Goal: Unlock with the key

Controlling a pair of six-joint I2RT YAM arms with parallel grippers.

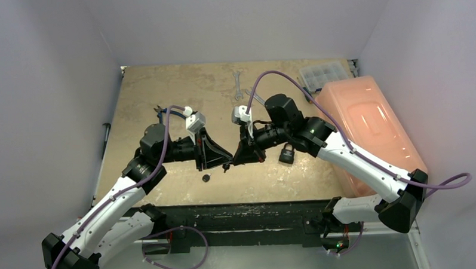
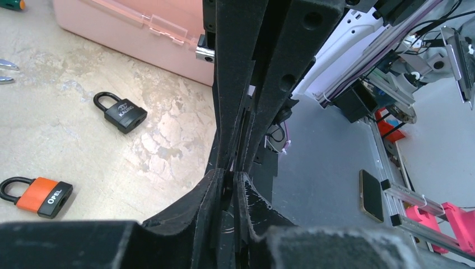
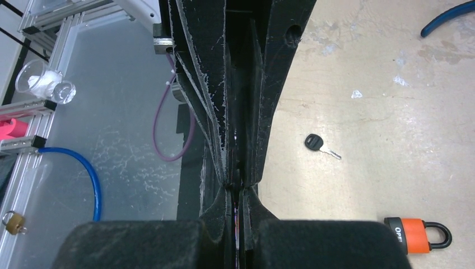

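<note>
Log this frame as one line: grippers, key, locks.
left gripper slightly open | right gripper shut, tips meeting mid-table, held item unclear | key loose on table | black padlock, orange padlock on table, shackles closed

Left gripper (image 1: 223,161) and right gripper (image 1: 239,158) meet tip to tip over mid-table, so there's no lane between them. The pink box (image 1: 367,127) walls off the right side. A black padlock (image 1: 286,154) sits just beside the right gripper, and a key (image 1: 206,178) lies near the left. There's open room over the far-left table (image 1: 150,95).
</note>
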